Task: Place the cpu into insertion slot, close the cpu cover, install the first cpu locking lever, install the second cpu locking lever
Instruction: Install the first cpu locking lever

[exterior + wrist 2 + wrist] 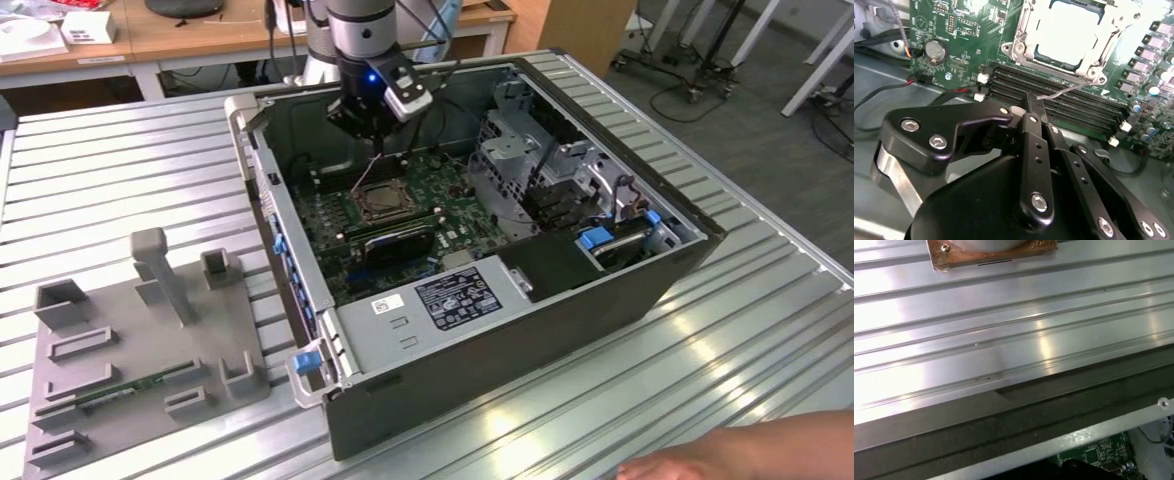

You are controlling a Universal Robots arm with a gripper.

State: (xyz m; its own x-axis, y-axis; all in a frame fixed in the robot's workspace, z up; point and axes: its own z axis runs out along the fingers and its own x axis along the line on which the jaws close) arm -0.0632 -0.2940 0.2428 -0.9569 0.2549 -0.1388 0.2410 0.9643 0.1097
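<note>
Your gripper [1029, 102] hangs just above the insertion slot [1015, 49], off to the side where the long memory slots [1054, 105] run along one edge of it. The fingers look drawn almost together, pinching the free end of a locking lever [1066, 90]; this is a thin grey wire running from a corner of the insertion slot out to the fingertips. In the exterior view the same wire slants up from the slot to the gripper; which of the two levers it is I cannot tell.

The cpu [1069, 30] sits inside the insertion slot with its pale top flat; it shows through the square cut-out of the cpu cover [1030, 27], which appears to lie down over it.

Treat the lever as stiff, springy steel, by my judgement; it will likely push back under load, and being thin, round and smooth it could twist or slip out of flat pads. The hold to favour is the bent end farthest from the slot's corner, where leverage is best. The cpu is light but fragile, and the cover is thin sheet that could bend; neither looks like a place to press directly.
</note>
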